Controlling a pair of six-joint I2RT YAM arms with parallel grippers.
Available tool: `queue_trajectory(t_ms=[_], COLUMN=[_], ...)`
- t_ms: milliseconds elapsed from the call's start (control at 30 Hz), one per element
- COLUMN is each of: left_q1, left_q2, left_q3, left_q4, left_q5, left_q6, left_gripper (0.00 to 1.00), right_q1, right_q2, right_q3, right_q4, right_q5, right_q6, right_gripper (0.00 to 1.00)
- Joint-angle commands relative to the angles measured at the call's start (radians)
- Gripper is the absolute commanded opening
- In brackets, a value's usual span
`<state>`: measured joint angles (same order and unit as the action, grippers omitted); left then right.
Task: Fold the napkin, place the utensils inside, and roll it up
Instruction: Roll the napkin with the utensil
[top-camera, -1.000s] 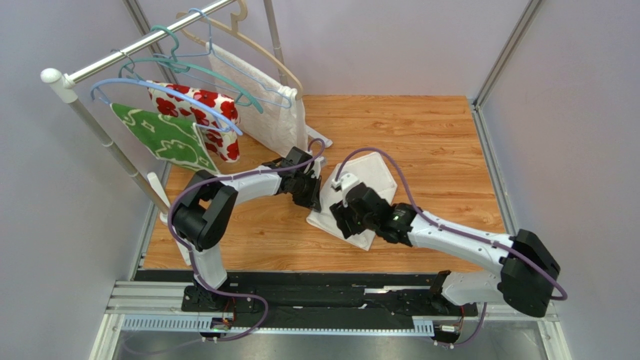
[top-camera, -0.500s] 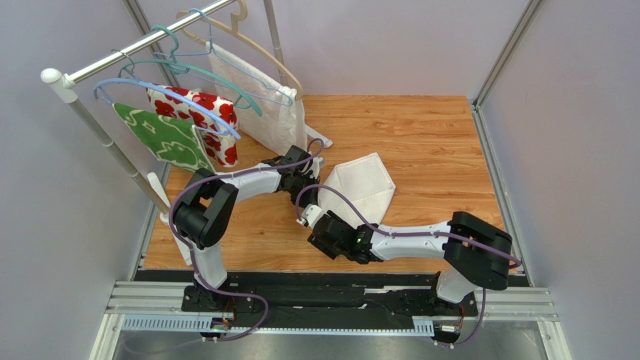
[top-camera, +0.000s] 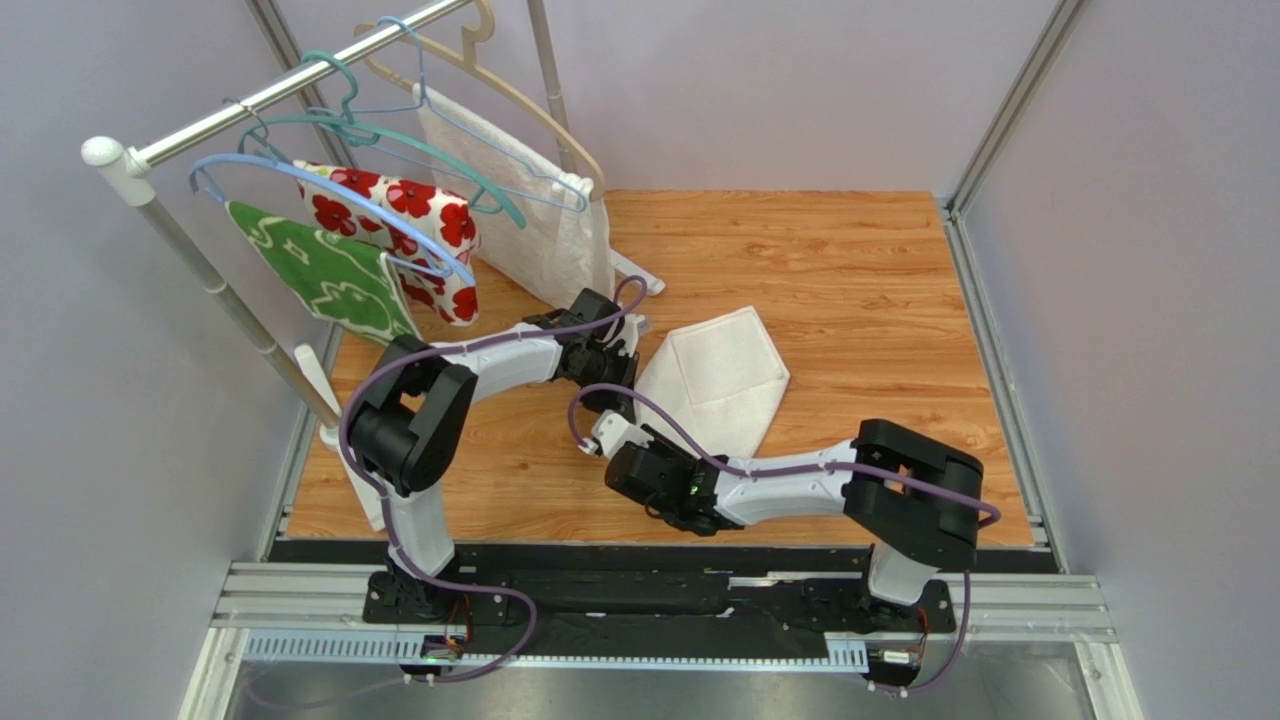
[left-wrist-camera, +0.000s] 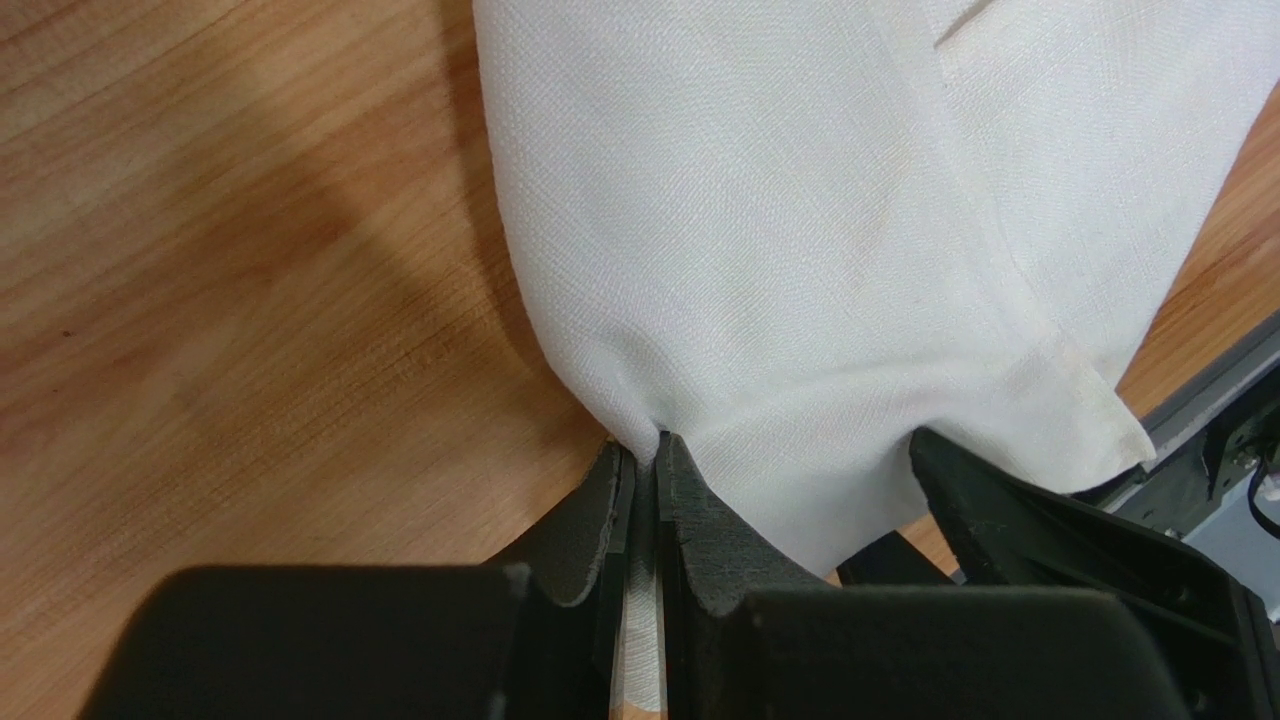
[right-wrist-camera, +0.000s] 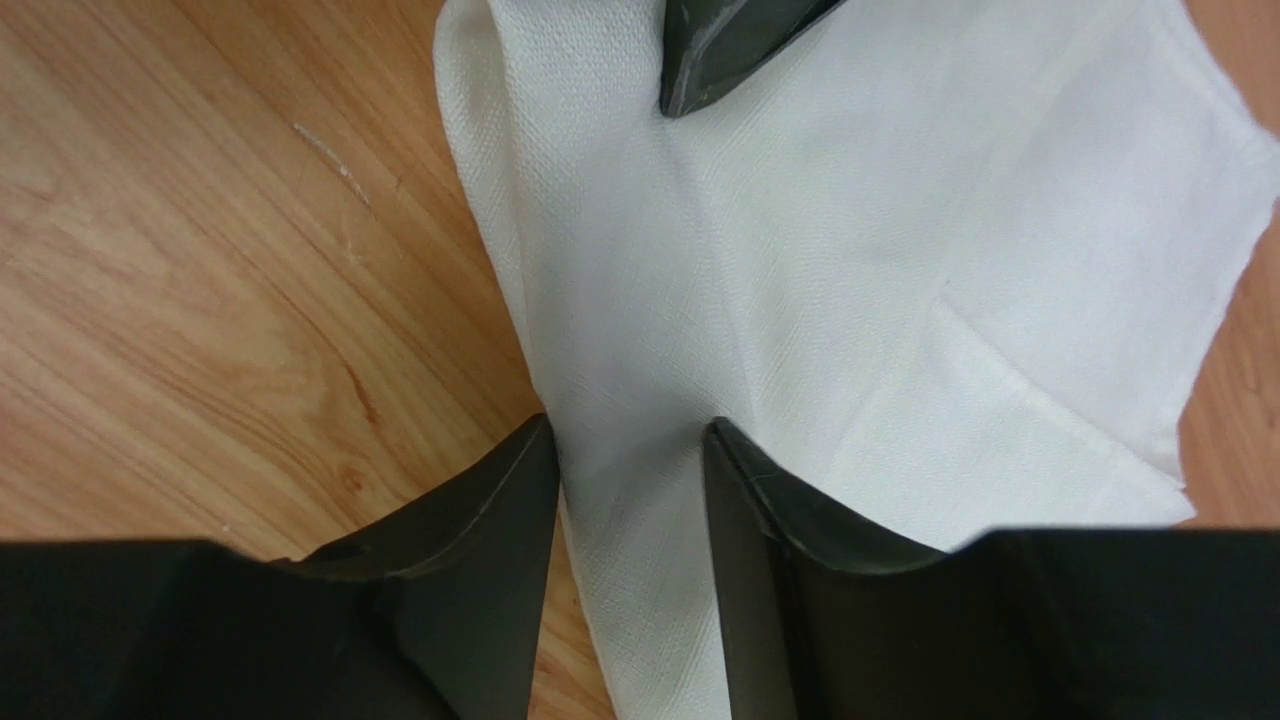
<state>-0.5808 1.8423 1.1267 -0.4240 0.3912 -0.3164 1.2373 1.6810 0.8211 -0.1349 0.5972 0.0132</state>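
The off-white napkin (top-camera: 712, 383) lies folded on the wooden table (top-camera: 857, 270). My left gripper (top-camera: 613, 365) is shut on its left edge; in the left wrist view the cloth (left-wrist-camera: 812, 225) bunches into the closed fingers (left-wrist-camera: 643, 450). My right gripper (top-camera: 637, 444) is open at the napkin's near left corner. In the right wrist view its fingers (right-wrist-camera: 628, 450) straddle a strip of the napkin (right-wrist-camera: 842, 255) without pinching it. The left gripper's fingertip (right-wrist-camera: 721, 45) shows at the top of that view. The utensils are out of view.
A clothes rack (top-camera: 226, 120) stands at the back left with several hangers. It carries a green patterned cloth (top-camera: 323, 270), a red-flowered cloth (top-camera: 413, 225) and a textured white cloth (top-camera: 526, 210). Grey walls close in both sides.
My right arm has pulled back from over the napkin and swung to its near left corner. The napkin lies about where it did, its near part now hidden by the right arm. The left gripper has barely moved.
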Motion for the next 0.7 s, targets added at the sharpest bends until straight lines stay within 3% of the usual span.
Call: queue_trajectory(t_ms=[0,100,167,233,300,333,400,533,667], left_q1=[0.004,0.006,0.006,0.009,0.018,0.028,0.042,0.082,0.099], left_q2=[0.008,0.005,0.000,-0.018,-0.050,-0.064,-0.110,-0.175,-0.228], left_q3=[0.028,0.028,0.027,0.025,0.016,0.012,-0.010,-0.062,-0.132], left_q4=[-0.027,-0.022,-0.021,-0.018,-0.013,-0.013,-0.006,-0.001,0.013], left_q5=[0.006,0.012,0.014,0.008,-0.006,-0.014,-0.029,-0.064,-0.118], left_q6=[0.033,0.031,0.027,0.014,0.005,-0.006,-0.015,-0.041,-0.065], left_gripper=[0.00,0.00,0.00,0.08,0.29,0.44,0.54,0.65,0.66], right_q1=[0.001,-0.001,0.002,0.001,0.001,0.001,-0.004,-0.024,-0.065], right_q2=[0.074,0.092,0.094,0.077,0.051,0.042,0.023,-0.029,-0.066], right_q3=[-0.004,0.006,0.009,0.007,0.012,0.015,0.024,0.032,0.036], right_q4=[-0.020,-0.043,-0.057,-0.066,-0.083,-0.091,-0.114,-0.140,-0.155], right_q5=[0.036,0.010,-0.046,-0.095,-0.171,-0.194,-0.267,-0.368,-0.509], right_q6=[-0.002,0.004,0.001,-0.002,-0.004,-0.002,0.004,0.027,0.054], right_gripper=[0.35,0.20,0.01,0.00,0.00,0.00,0.00,0.00,0.00])
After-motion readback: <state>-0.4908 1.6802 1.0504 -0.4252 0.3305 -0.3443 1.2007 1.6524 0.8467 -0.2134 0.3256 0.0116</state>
